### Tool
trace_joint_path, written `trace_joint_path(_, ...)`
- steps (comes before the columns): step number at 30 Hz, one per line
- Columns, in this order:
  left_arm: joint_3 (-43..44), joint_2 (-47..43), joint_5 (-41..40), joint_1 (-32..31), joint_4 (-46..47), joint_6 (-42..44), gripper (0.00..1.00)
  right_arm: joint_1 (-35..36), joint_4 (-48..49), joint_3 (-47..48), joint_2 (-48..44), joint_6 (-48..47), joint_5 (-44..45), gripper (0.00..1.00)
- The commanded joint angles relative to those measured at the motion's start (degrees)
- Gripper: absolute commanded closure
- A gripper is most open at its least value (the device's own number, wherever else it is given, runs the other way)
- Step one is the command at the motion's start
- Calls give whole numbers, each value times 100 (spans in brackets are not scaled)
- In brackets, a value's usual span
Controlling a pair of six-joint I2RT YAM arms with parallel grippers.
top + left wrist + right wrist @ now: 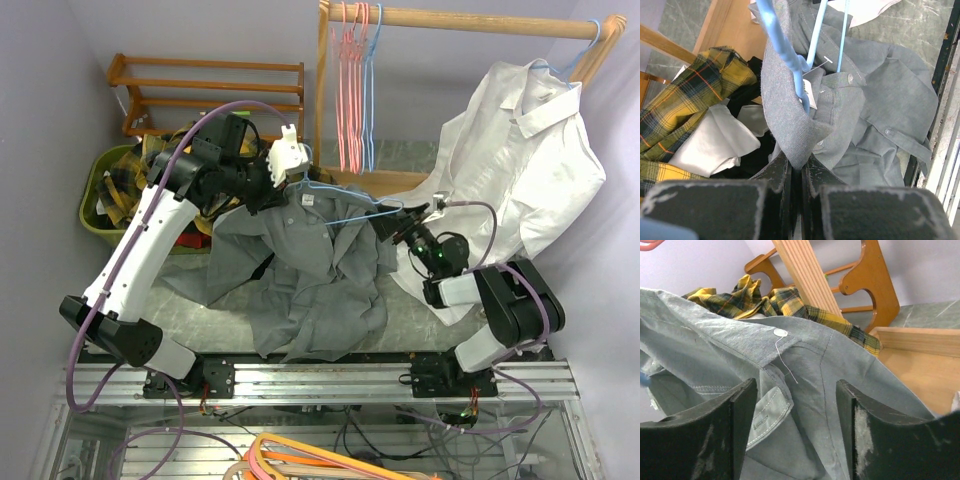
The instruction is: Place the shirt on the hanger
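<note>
The grey shirt (305,285) lies crumpled on the table, its collar end lifted. My left gripper (283,188) is shut on a fold of the collar (790,120), as the left wrist view shows at the fingertips (799,162). The light-blue hanger (350,196) sits partly inside the raised collar; its hook and wires (785,55) cross just beyond my left jaws. My right gripper (393,225) is at the shirt's right shoulder. In the right wrist view it (795,425) is open, with grey shirt fabric (805,370) between and beyond the fingers.
A white collared shirt (530,150) hangs at the right on a wooden rail (470,18), which also carries pink hangers (350,80). A green basket (95,215) with a yellow plaid shirt (685,105) stands at the left. A wooden rack (210,85) is behind.
</note>
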Motion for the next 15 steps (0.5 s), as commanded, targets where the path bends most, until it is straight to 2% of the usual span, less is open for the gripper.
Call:
trace_joint_path(1,262,-23,320,33,13,-17,93,65,1669,339,279,89,-161,42)
trace_joint_path(3,239,-29,333,33,5,6,93,96,1672,505,454,148,-239,55)
trace_joint_path(5,200,-43,286,33,20,0,93,127,1674,646,579,242,-353,72)
trace_joint_path(7,144,-63,157,37,39,42,93,134,1673,653,565,328,-314,97)
trace_joint_path(8,106,-68,40,36,46,63,93,134,1666,587,501,356,-209,100)
trace_joint_path(11,-16,-69,-654,20,84,168,93,-38,1510,221,-38,413,22,100)
trace_joint_path(15,-82,-103,-1481,-10,80,344,93,-294,479,-165,-1003,184,140,100)
